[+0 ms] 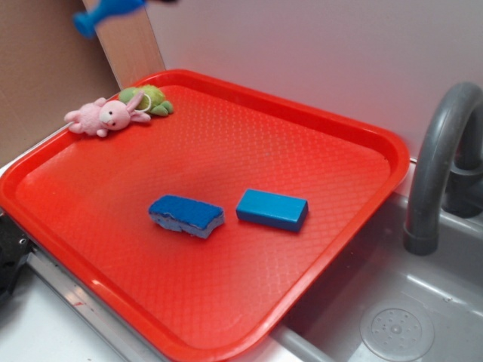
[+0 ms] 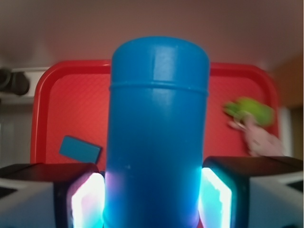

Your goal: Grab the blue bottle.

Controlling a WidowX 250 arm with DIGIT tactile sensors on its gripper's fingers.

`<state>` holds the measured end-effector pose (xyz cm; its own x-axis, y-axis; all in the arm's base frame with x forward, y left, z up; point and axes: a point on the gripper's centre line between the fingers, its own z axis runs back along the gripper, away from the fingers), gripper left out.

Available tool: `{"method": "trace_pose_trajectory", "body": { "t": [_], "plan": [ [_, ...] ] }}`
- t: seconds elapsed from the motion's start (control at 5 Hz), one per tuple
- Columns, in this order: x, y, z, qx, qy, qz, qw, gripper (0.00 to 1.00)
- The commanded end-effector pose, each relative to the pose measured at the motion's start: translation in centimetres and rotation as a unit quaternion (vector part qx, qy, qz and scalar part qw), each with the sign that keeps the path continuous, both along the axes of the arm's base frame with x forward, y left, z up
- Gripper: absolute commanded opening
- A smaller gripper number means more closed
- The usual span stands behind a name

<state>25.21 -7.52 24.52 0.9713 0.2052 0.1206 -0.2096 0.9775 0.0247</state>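
Although the grab looks done, the entry stands as follows. Blue bottle point(image 2: 156, 133): clamped between the two pads of the end effector point(image 2: 153, 197), one pad point(image 2: 86, 202) pressed on each side of its body in the wrist view; in the exterior view only its narrow end shows, at the far left top edge, raised well above the red tray point(image 1: 355, 143). Step in hand, as a judgement: grasp made and item lifted; any next move calls only for keeping the pads closed on it, since the smooth plastic could slip.

Left on the tray: blue sponge point(image 1: 186, 215) and blue block point(image 1: 272, 209), side by side near the middle; pink plush rabbit point(image 1: 106, 117) and green plush toy point(image 1: 151, 99) at the far left corner. Grey tap point(image 1: 438, 158) and sink point(image 1: 407, 317) at right.

Not legible: end effector and arm are cut off in the exterior view; the bottle's neck is hidden in the wrist view; the plush toys blur there.
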Motion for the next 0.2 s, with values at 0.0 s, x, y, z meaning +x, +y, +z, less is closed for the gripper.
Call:
{"method": "trace_pose_trajectory", "body": {
  "t": [0.0],
  "plan": [
    [1.05, 1.57, 2.08, -0.035, -0.013, 0.061, 0.997, 0.00]
  ]
}}
